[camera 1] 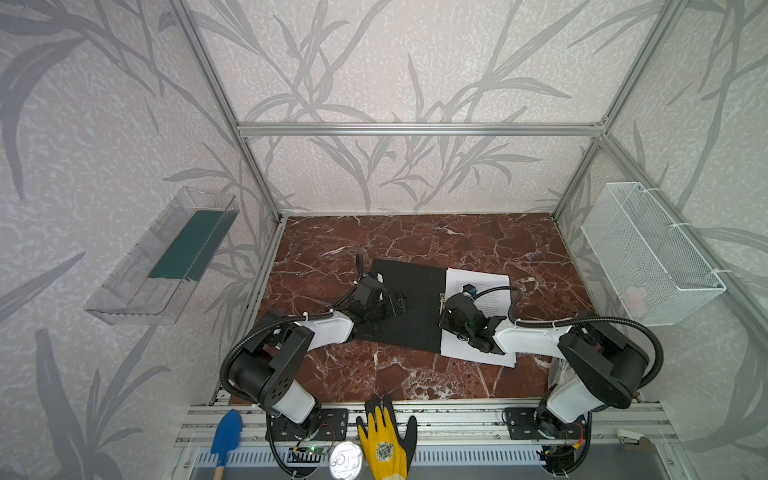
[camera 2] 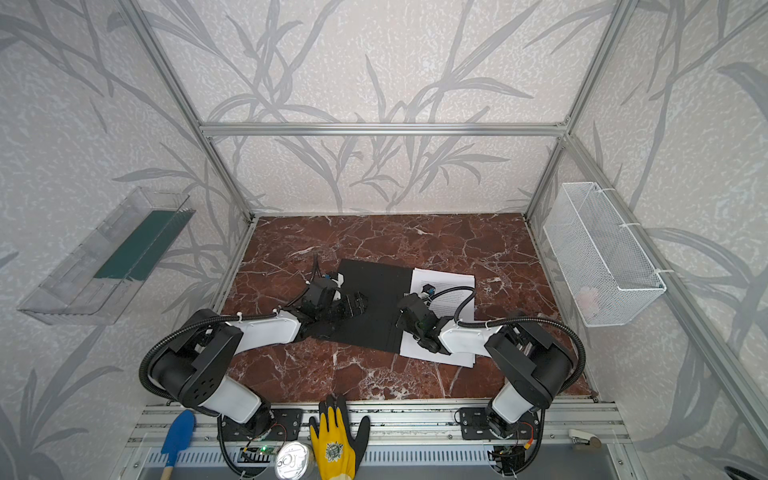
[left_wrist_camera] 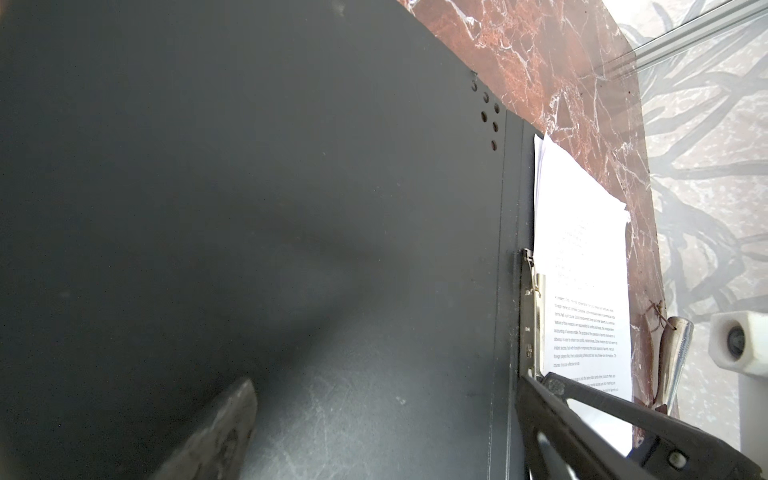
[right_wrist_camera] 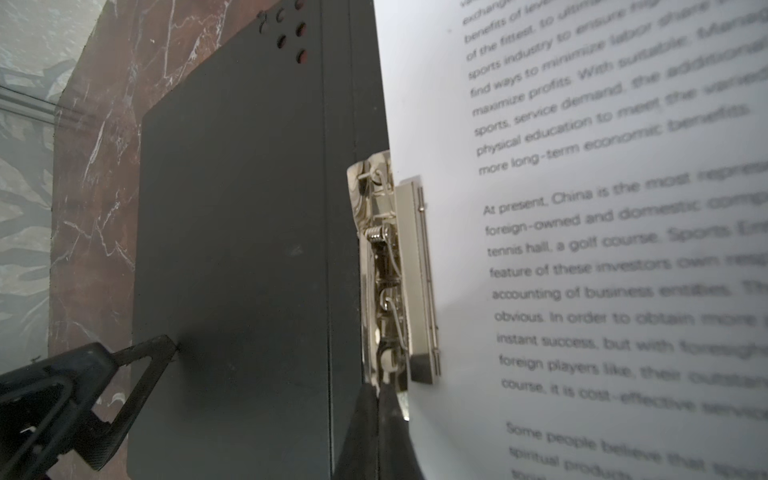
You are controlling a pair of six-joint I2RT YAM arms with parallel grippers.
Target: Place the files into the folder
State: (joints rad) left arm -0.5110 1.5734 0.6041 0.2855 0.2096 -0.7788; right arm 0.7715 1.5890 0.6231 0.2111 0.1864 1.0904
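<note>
I'm hovering left jaws wide apart over the open folder (camera 1: 409, 307) lying on the tabletop (camera 1: 374, 241), right jaws pressed together beside its metal clip (right_wrist_camera: 415, 270), where the files (camera 1: 457, 353) are resting, light and floppy I'd guess, best pinched at a free edge.

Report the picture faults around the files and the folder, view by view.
Right wrist view: print on the files is readable near the metal clip, blurred farther off. Left wrist view: glare bleaches part of the files; a soft shadow crosses the folder. Both top views: sharp, evenly lit, the folder flat black.
</note>
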